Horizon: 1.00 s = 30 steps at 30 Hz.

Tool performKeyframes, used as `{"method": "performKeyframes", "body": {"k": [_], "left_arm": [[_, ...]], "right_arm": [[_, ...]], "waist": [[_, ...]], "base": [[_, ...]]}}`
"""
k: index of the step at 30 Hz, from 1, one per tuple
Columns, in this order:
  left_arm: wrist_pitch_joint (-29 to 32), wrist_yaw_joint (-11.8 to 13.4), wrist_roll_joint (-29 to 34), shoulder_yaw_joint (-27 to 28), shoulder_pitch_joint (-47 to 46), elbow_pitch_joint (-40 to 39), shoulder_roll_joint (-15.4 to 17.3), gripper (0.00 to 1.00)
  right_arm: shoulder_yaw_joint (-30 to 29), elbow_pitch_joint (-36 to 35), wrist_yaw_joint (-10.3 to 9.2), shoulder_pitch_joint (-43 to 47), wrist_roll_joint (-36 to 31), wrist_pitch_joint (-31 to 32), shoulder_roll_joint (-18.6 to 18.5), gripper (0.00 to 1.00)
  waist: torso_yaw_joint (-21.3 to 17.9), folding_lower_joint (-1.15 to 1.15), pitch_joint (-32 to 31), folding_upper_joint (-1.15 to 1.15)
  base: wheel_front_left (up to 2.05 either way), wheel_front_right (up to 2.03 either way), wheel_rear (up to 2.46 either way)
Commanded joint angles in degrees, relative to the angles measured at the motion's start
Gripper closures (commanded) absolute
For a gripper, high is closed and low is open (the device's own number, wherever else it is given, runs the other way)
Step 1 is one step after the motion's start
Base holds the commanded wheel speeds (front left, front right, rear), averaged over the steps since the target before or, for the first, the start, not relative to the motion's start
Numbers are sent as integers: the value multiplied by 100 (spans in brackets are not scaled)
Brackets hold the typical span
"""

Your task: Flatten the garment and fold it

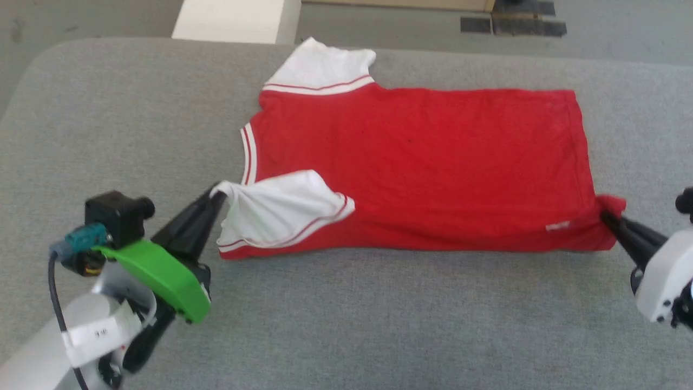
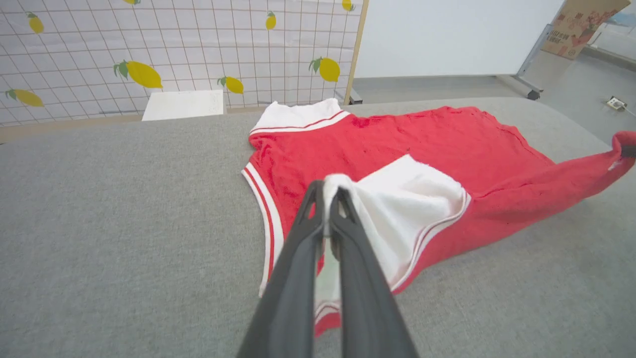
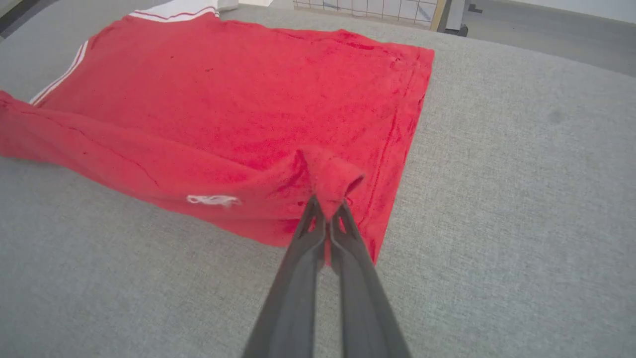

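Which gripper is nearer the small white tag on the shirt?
Right. The right gripper pinches the shirt beside the tag; the left gripper holds the white sleeve at the other end.

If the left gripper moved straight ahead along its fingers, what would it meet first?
The left gripper is shut on the white sleeve of the garment; beyond the sleeve, it would probably meet the red body.

Left end effector [image 1: 218, 196] noted as two long dark tapered fingers [image 2: 293, 278], bright green curved guard [image 1: 157, 276] at the wrist, black boxy camera [image 1: 116, 214], teal connector [image 1: 85, 238], black cable [image 1: 52, 287], pale forearm [image 1: 27, 368] banded with white label [image 1: 97, 333], right end effector [image 1: 606, 216] dark-fingered, white wrist shell [image 1: 658, 281] with small dark recesses.
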Motion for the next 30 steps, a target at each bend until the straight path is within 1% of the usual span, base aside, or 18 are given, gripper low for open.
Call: {"method": "performKeyframes", "body": {"k": [1,8,14,18,22,23,24,25,26,27,30], "left_arm": [[-37,-29,82,44,-171,97,-44,100],[-93,-133,179,102,-730,693,-235,100],[-14,-198,332,-25,-1116,1390,-422,100],[-43,-274,404,-120,-1330,1919,-619,100],[-240,-290,533,-185,-1530,2460,-856,100],[-296,-298,508,-185,-1559,2598,-959,88],[-335,-294,498,-187,-1578,2712,-1030,60],[-351,-283,488,-196,-1598,2873,-1103,0],[-362,-273,467,-197,-1606,2999,-1162,0],[-356,-277,457,-222,-1608,3143,-1219,0],[-546,-223,410,-170,-1583,3387,-1369,0]], "right_arm": [[-32,42,-9,-188,-103,-55,81,100],[-45,395,-9,-704,-482,-114,337,100],[124,742,-9,-1067,-693,-141,470,100],[247,1053,-9,-1322,-864,-164,535,100],[327,1376,-9,-1519,-1040,-241,627,100],[323,1458,-9,-1556,-1063,-285,675,100],[327,1515,-9,-1577,-1076,-317,711,100],[327,1580,-9,-1600,-1092,-351,750,94],[308,1637,-9,-1613,-1110,-377,782,45],[277,1706,-9,-1622,-1135,-389,830,0],[154,1789,-9,-1585,-1137,-427,978,0]], "waist": [[-127,0,243,0],[-194,0,637,0],[-240,0,879,0],[-253,0,968,0],[-246,0,1005,0],[-239,0,999,0],[-233,0,990,0],[-229,0,974,0],[-227,0,954,0],[-226,0,916,0],[-206,0,778,0]], "base": [[0,0,0],[0,0,0],[0,0,0],[0,0,0],[0,0,0],[0,0,0],[0,0,0],[0,0,0],[0,0,0],[0,0,0],[0,0,0]]}}
